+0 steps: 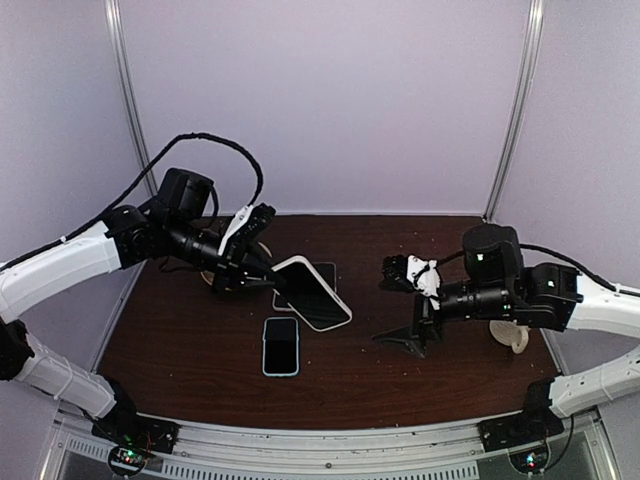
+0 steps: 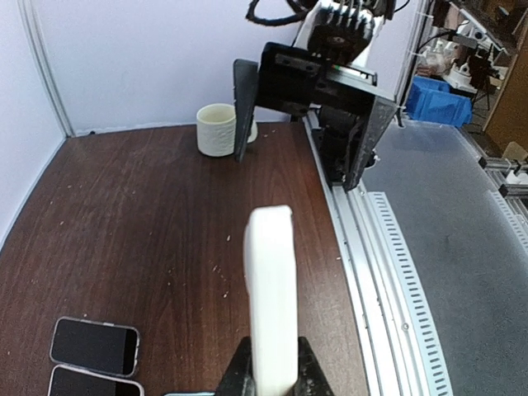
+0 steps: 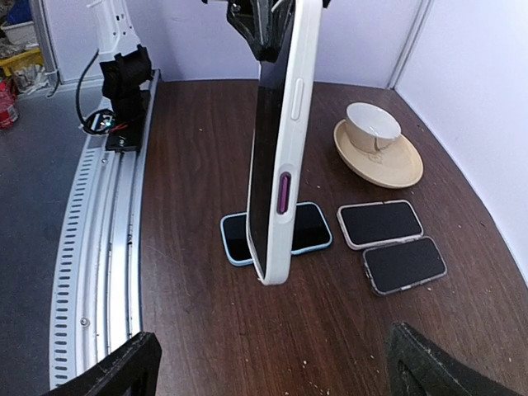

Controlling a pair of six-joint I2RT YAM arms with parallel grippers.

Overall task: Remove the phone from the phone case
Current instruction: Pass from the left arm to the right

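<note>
Your left pincer (image 1: 264, 272) is clamped tight on one end of the phone (image 1: 315, 295), which sits in its white case (image 2: 271, 297) and is held tilted above the table (image 1: 180, 340), near a blue-cased phone (image 1: 281, 346) lying flat. Your right pincer (image 1: 402, 305) gapes wide, gripping nothing, facing the case's edge.

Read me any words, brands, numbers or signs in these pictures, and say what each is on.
No readable text anywhere.
The white-cased phone in the left end effector shows only plain buttons.
The three phones on the table have dark, blank screens.
The blue bins are too blurred to tell.
</note>
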